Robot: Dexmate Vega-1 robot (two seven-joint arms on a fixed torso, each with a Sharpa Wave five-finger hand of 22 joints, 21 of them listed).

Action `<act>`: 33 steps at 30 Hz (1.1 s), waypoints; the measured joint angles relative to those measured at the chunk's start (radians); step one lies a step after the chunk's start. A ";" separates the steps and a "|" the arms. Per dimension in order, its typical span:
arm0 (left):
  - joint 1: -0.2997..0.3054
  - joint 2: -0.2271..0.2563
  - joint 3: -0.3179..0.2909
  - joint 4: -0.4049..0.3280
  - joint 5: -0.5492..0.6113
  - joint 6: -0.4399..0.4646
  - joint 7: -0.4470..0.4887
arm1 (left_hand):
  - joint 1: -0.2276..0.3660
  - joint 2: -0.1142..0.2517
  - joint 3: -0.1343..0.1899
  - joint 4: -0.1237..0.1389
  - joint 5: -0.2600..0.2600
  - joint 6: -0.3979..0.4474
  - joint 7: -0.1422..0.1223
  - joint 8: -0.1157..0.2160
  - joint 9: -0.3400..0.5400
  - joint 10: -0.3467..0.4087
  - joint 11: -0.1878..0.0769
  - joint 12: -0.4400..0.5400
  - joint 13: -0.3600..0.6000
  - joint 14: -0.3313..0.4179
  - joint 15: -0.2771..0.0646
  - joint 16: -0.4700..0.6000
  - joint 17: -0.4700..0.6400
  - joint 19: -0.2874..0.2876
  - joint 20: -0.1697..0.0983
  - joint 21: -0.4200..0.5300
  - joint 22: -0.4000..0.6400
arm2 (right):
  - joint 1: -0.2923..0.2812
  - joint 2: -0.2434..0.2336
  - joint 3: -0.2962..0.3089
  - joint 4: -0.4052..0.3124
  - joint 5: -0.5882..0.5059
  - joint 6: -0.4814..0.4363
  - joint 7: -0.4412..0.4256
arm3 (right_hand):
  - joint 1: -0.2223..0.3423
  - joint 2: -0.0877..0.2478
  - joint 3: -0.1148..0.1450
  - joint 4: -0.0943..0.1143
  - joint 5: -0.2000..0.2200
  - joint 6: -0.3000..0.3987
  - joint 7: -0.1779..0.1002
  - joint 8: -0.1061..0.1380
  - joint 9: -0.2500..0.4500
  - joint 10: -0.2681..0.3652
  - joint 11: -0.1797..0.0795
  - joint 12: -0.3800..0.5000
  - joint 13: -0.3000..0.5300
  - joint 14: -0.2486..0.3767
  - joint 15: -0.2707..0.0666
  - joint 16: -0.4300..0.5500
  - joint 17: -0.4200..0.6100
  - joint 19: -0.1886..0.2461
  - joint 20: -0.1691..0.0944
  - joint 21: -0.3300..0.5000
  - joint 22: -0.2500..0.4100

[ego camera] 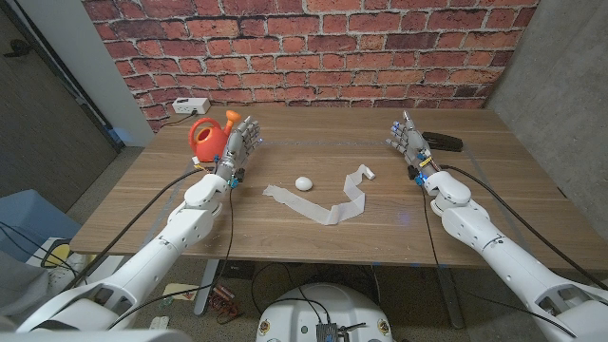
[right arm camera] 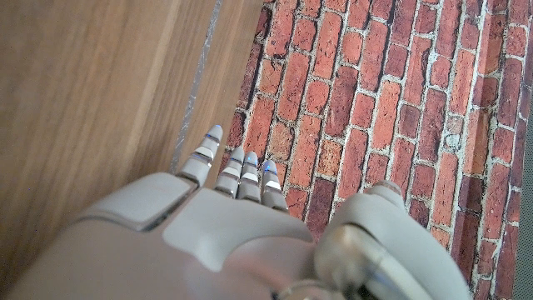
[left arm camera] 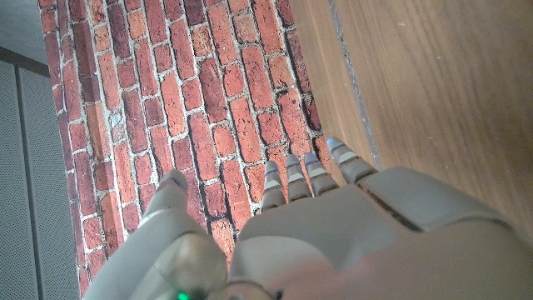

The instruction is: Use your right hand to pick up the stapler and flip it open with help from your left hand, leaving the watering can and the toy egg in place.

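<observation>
Counting one stapler (ego camera: 443, 142), one egg (ego camera: 303, 182)

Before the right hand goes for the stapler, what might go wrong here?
1. The stapler lies just past the right hand, near the table's far right edge; a clumsy reach might push it toward that edge.
2. The left hand stands right beside the watering can; moving over to help could nudge it.
3. The egg and white paper strip lie between the hands and could get brushed.

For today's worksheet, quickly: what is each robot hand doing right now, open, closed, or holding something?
Left hand: open, holding nothing, beside the watering can.
Right hand: open, holding nothing, beside the stapler.
</observation>
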 measured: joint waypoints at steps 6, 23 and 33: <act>0.005 0.000 -0.002 -0.001 -0.007 -0.008 -0.004 | 0.007 -0.007 0.000 0.000 0.000 0.000 0.000 0.000 0.000 0.000 0.000 0.000 0.000 0.000 0.000 0.000 0.000 0.000 0.000 0.000 0.000 | -0.005 -0.002 0.000 -0.008 0.000 -0.004 -0.005 | 0.000 0.000 0.000 0.000 0.000 0.000 0.000 0.000 -0.001 0.000 0.000 0.000 0.000 0.000 0.000 0.000 0.000 0.000 0.000 0.000 0.000; 0.016 -0.007 -0.018 -0.001 -0.023 -0.036 -0.014 | 0.006 -0.006 0.000 0.000 0.000 0.000 0.000 0.000 0.000 0.003 0.003 0.000 0.000 0.000 0.000 0.000 0.000 0.004 -0.004 0.000 0.000 | -0.009 -0.022 -0.006 -0.040 -0.033 -0.029 -0.031 | 0.000 0.000 -0.002 -0.002 0.000 0.000 0.000 0.000 -0.003 0.000 0.000 0.000 -0.008 0.000 0.000 0.000 -0.011 0.000 0.000 0.000 0.000; 0.033 0.003 -0.024 -0.015 -0.024 -0.059 -0.032 | 0.006 -0.006 0.000 0.000 0.000 0.000 0.000 0.000 0.000 0.003 0.003 0.000 0.000 0.000 0.000 0.000 0.000 0.005 -0.005 0.000 0.000 | -0.006 -0.047 -0.016 -0.074 -0.087 -0.059 -0.079 | 0.022 -0.001 0.004 -0.011 0.000 0.009 -0.002 0.008 -0.003 0.011 -0.011 0.000 -0.017 0.005 -0.006 0.000 -0.022 0.007 -0.029 0.000 0.000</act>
